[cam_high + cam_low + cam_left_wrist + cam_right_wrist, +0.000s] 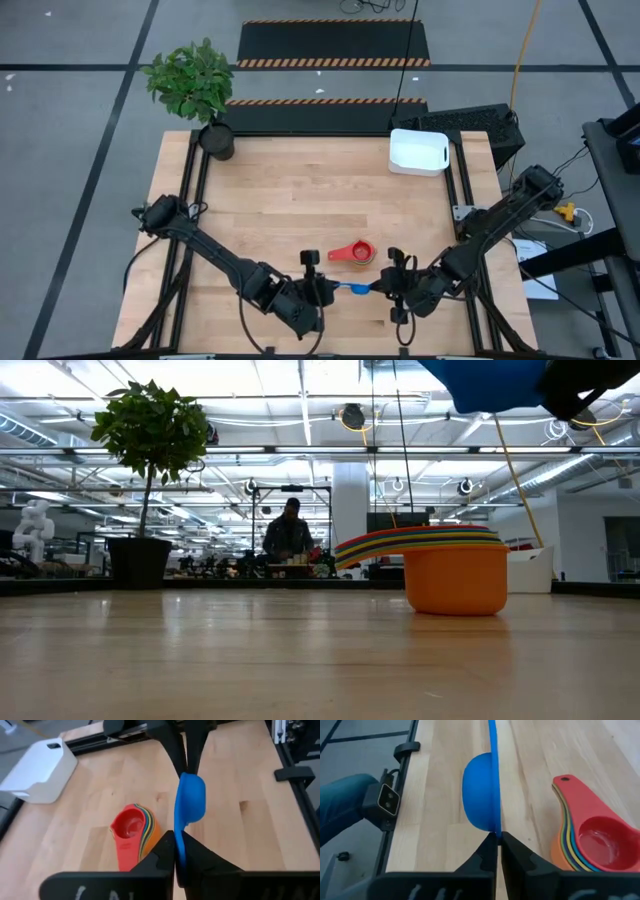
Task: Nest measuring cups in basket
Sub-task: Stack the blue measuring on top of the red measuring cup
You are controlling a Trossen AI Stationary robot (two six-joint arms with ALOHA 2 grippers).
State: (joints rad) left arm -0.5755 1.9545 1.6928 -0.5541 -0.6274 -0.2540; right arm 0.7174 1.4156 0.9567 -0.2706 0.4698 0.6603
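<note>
While both dark arms reach in from the left and right sides of the light wooden table (pixel 300 200), a mid-blue plastic measuring cup (pixel 356 289) hangs in the air between them, held at both ends. The left gripper (pixel 325 291) has its two fingers (pixel 197 860) pressed together on the flat handle of that blue cup, as the left wrist view shows. The right gripper (pixel 388 287) pinches the rim of the bowl on the opposite side, its fingers (pixel 517 855) closed tightly on the thin edge, so the cup is turned on its side with the rounded bowl bulging outward.

Just beside the raised cup, a little farther from the near edge, a nested stack of plastic measuring cups (pixel 353 254) rests on the table. An orange cup (pixel 456 578) is the outermost, a red cup (pixel 600 835) sits innermost on top, and thin rims of other colours show between them; their handles fan out together.

Well apart, at the far right corner, stands the small white rectangular plastic basket (pixel 418 150). A dark round pot with a leafy green plant (pixel 193 82) stands at the far left corner. In the low view, a person (pixel 289 535) is in the room beyond the table.
</note>
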